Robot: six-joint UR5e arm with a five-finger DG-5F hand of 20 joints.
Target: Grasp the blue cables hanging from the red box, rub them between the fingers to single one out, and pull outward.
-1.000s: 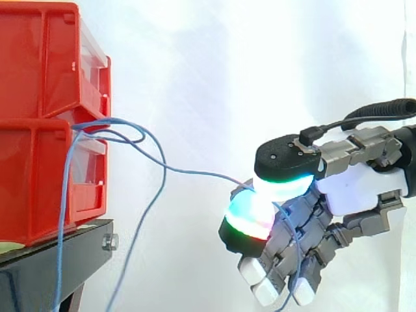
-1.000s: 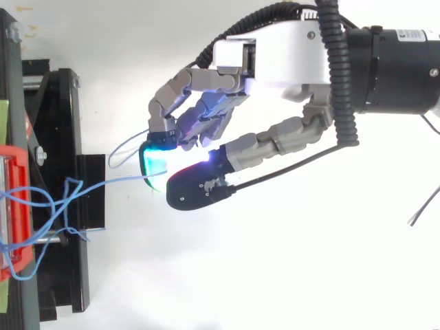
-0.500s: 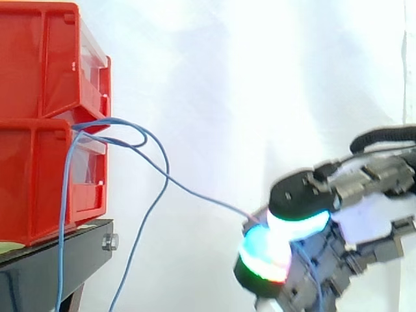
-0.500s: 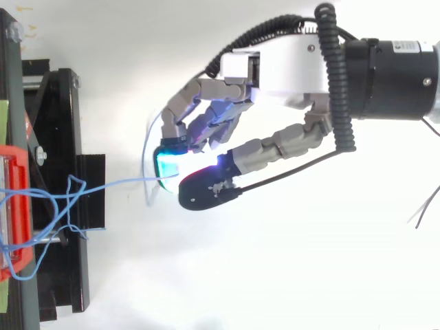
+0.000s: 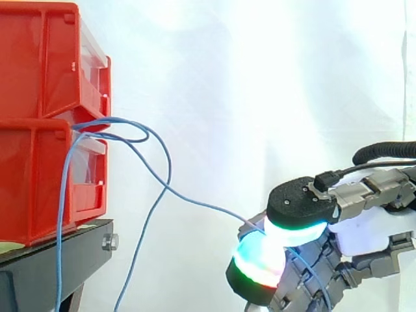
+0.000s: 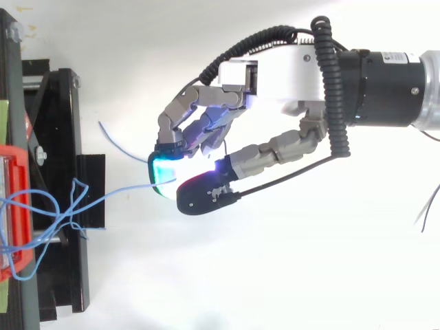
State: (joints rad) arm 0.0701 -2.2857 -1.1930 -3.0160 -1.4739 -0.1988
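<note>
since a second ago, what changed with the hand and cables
The hand dropped lower, still pinching one blue cable, which now slopes down more steeply. Its free end uncurled from a loop. The red bins and other cables stayed put.

Side view is taken level and close in, facing the white curtain (image 5: 260, 97); red bins (image 5: 39, 117) are framed at left, robot hand (image 5: 364, 227) at right. Top view is taken from overhead, looking down. Bins, blue cables (image 5: 169, 170) and robot hand are shared.
</note>
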